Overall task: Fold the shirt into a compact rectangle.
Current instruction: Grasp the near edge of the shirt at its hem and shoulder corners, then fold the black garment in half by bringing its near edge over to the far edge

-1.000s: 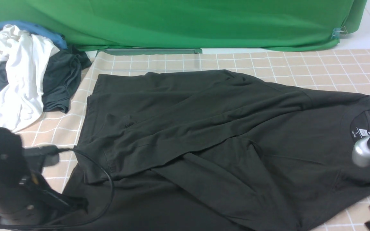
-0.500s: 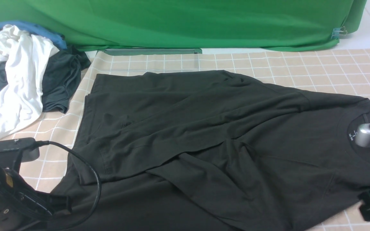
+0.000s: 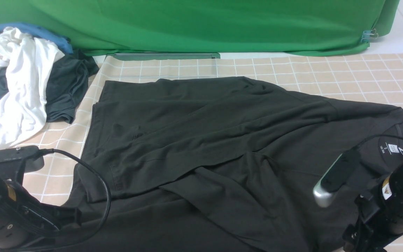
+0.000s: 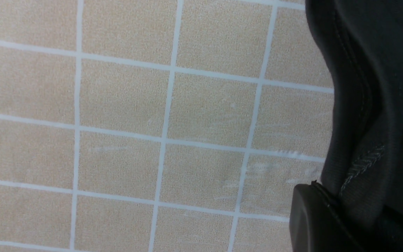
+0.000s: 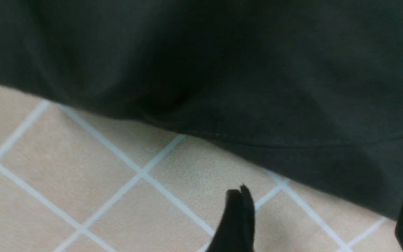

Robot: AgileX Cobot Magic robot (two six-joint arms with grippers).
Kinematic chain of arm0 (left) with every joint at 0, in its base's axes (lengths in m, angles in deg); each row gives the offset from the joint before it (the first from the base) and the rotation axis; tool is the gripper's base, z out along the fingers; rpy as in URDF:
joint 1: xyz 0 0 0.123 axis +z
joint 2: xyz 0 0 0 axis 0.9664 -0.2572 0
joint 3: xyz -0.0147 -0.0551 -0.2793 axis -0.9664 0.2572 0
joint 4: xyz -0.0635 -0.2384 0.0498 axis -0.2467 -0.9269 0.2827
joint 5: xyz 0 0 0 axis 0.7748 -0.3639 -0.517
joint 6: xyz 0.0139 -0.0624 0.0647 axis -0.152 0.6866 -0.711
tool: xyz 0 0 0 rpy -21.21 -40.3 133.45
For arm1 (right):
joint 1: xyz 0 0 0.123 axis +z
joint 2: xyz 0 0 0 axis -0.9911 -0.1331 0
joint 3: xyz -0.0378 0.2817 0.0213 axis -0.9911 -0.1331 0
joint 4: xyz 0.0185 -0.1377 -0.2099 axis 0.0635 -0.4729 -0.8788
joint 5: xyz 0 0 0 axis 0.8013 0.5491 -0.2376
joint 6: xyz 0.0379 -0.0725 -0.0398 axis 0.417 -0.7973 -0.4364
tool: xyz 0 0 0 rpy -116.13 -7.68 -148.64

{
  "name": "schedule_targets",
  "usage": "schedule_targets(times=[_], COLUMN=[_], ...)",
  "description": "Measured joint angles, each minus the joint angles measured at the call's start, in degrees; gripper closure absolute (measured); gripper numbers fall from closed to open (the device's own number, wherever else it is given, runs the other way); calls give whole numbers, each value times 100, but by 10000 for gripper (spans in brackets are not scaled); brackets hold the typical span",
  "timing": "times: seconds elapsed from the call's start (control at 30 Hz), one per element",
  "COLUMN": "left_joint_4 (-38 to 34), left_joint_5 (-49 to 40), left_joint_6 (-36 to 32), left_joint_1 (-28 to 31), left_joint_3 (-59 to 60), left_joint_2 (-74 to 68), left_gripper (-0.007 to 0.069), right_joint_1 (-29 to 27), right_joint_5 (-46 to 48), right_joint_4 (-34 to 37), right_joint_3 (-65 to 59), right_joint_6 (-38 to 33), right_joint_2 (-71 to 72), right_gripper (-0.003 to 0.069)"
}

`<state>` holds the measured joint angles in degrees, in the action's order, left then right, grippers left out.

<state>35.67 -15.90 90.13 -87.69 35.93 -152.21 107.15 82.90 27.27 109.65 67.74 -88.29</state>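
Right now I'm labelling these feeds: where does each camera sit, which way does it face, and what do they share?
Front view: between the arms, facing forward over the shirt on the checked cloth; left arm and right arm show.
Left wrist view: from that wrist, down at the shirt hem; left gripper pinches it.
Right wrist view: from that wrist, down at the shirt edge; right gripper open.
Shared: shirt and checked cloth.

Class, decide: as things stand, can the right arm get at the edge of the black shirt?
Probably yes. The right gripper is open and low over the checked cloth, with the shirt edge right in front of its fingers and nothing between them.
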Motion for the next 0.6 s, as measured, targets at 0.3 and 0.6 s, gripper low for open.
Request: schedule_targets(times=[0.3, 0.6], left_joint_4=[-33, -305], left_joint_5=[81, -78], left_joint_6=[0, 381], left_joint_1=[0, 0], left_joint_3=[0, -963], left_joint_2=[0, -37], left_gripper=[607, 607], right_joint_1=[28, 36], right_joint_5=[-524, 17], right_joint_4=[-84, -306], right_joint_3=[8, 436], right_joint_6=[-214, -228], right_joint_2=[-518, 4], right_gripper=[183, 607])
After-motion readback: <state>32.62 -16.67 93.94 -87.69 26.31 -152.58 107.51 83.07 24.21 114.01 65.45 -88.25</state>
